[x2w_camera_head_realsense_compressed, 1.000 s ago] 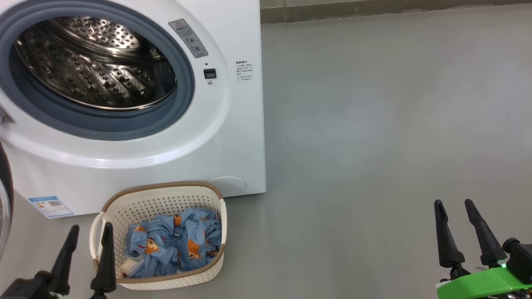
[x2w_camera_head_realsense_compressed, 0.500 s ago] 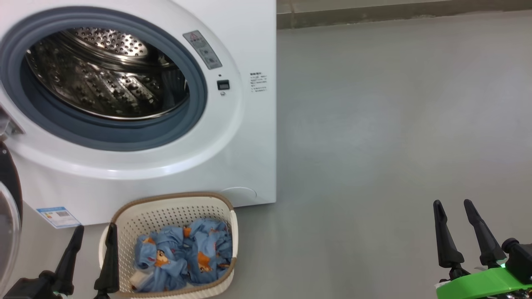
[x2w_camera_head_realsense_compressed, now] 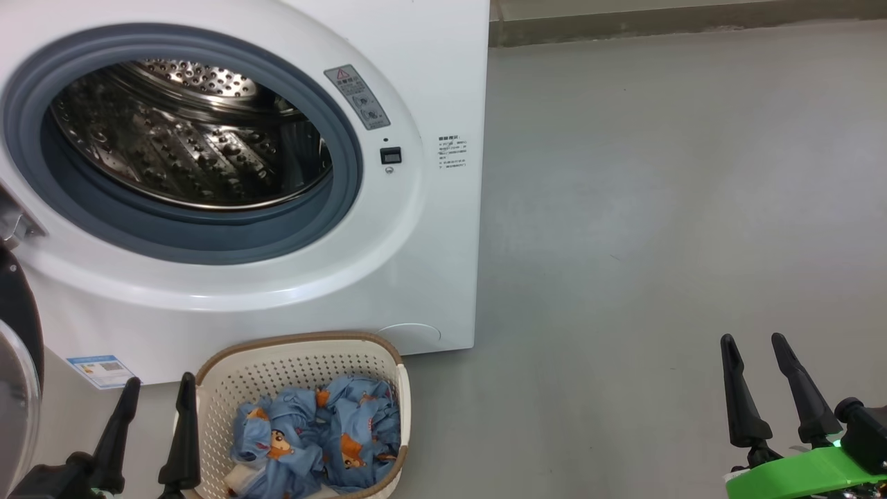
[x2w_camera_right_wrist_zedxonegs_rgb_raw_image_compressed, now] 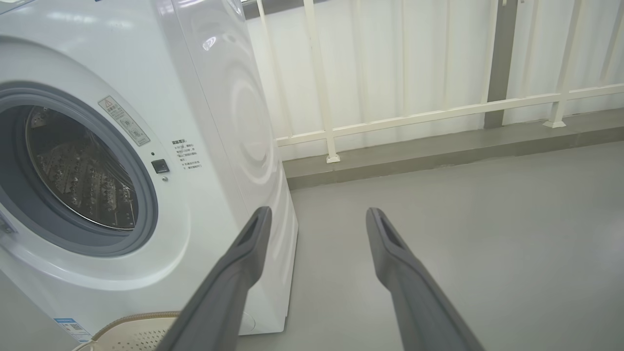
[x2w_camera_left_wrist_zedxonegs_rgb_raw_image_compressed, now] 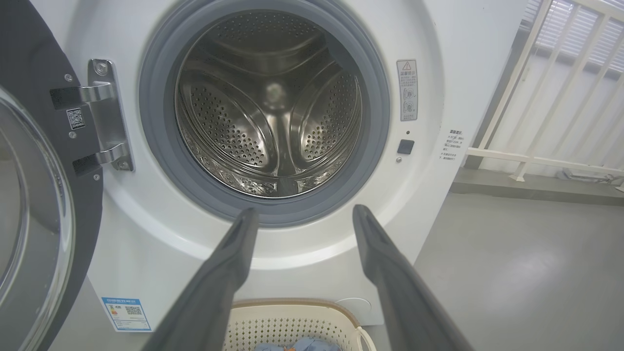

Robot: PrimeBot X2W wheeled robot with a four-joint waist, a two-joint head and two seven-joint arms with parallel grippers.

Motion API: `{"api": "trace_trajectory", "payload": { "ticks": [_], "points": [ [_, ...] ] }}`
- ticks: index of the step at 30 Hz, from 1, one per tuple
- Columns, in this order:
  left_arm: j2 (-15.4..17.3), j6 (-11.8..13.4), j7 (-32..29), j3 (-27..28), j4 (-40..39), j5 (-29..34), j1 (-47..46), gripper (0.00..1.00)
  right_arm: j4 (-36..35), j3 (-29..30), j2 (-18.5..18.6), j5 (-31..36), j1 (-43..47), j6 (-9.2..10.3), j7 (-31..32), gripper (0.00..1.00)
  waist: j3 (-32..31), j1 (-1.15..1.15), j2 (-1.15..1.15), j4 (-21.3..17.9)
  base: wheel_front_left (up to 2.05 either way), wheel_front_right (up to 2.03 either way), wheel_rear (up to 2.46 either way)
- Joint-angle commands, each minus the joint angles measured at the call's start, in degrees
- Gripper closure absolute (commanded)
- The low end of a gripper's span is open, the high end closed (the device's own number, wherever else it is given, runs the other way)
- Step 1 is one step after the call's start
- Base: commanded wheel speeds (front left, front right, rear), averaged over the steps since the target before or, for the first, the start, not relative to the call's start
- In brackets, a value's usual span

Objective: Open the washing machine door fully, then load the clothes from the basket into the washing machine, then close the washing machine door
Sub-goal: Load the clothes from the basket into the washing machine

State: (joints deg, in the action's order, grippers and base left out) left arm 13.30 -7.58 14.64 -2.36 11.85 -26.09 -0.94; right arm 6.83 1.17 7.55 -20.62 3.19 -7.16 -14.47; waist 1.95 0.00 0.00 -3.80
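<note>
We see the washing machine door [x2w_camera_head_realsense_compressed: 15, 388] swung wide at the left of the washing machine [x2w_camera_head_realsense_compressed: 443, 83] and its drum [x2w_camera_head_realsense_compressed: 194, 152] bare, so we judge the loading to be the step in hand. The clothes [x2w_camera_head_realsense_compressed: 326, 443] lie bunched in the basket [x2w_camera_head_realsense_compressed: 298, 344], which stands on the floor [x2w_camera_head_realsense_compressed: 658, 208] just in front of the machine's lower front, below the drum mouth. The coming move turns on one relation: the heap lies just to the right of our left end effector [x2w_camera_head_realsense_compressed: 159, 380] and lower down, while our right end effector [x2w_camera_head_realsense_compressed: 752, 337] hangs well apart at the far right over bare floor, so the left arm is plainly the nearer. The heap is a crumpled mound with no clear long axis, so we judge that a reach down and to the right from above should serve. In the head view the left end effector's right finger overlaps the basket's left rim. The left wrist view shows the basket below the fingers, so we judge them apart. Both end effectors stand spread wide, holding nothing and touching nothing
</note>
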Motion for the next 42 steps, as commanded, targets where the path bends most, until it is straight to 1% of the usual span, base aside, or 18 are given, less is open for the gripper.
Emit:
{"api": "trace_trajectory", "payload": {
  "ticks": [1,12,22,28,34,35,38,42],
  "points": [
    [1.0,0.1,0.4,1.9,-0.9,0.4,-1.3,0.0,-1.4,-1.1,0.9,0.1,-0.3,-0.33,-0.5,0.0,0.1,0.0,0.0,0.1,0.0,0.0,0.0],
    [-0.2,0.1,0.4,0.8,1.5,-0.1,-1.5,0.0,-1.5,-1.2,0.6,0.0,-0.9,-0.33,-0.5,0.0,1.4,0.0,0.0,0.5,0.0,0.0,0.0],
    [-1.7,0.1,0.4,-1.5,7.8,-0.1,-3.4,0.0,-1.9,-1.2,0.0,0.0,-2.8,-0.33,-0.5,0.0,5.1,0.0,0.0,0.2,0.0,0.0,0.0],
    [-2.8,0.1,0.4,-2.3,12.1,-0.7,-6.1,0.0,-2.3,-1.1,-0.7,0.1,-4.4,-0.33,-0.5,0.0,8.7,0.0,0.0,0.0,0.0,0.0,0.0],
    [-2.8,0.1,0.4,-5.1,16.9,-1.9,-10.5,0.0,-2.8,-1.1,-1.6,0.2,-6.8,-0.33,-0.5,0.0,13.4,0.0,0.0,-0.2,0.0,0.0,0.0],
    [-2.8,0.1,0.4,-5.1,16.9,-1.9,-10.5,0.0,-2.8,-1.1,-1.6,0.2,-6.8,-0.33,-0.5,0.0,13.4,0.0,0.0,-0.2,0.0,0.0,0.0],
    [-2.5,0.1,0.4,-6.9,19.6,-2.7,-13.1,0.0,-3.1,-1.1,-1.9,0.3,-8.2,-0.33,-0.5,0.0,15.9,0.0,0.0,-0.4,0.0,0.0,0.0],
    [-1.8,0.1,0.4,-11.0,23.8,-5.4,-17.1,0.0,-3.5,-1.2,-2.5,0.3,-10.5,-0.33,-0.5,0.0,19.9,0.0,0.0,-0.8,0.0,0.0,0.0]
  ]
}}
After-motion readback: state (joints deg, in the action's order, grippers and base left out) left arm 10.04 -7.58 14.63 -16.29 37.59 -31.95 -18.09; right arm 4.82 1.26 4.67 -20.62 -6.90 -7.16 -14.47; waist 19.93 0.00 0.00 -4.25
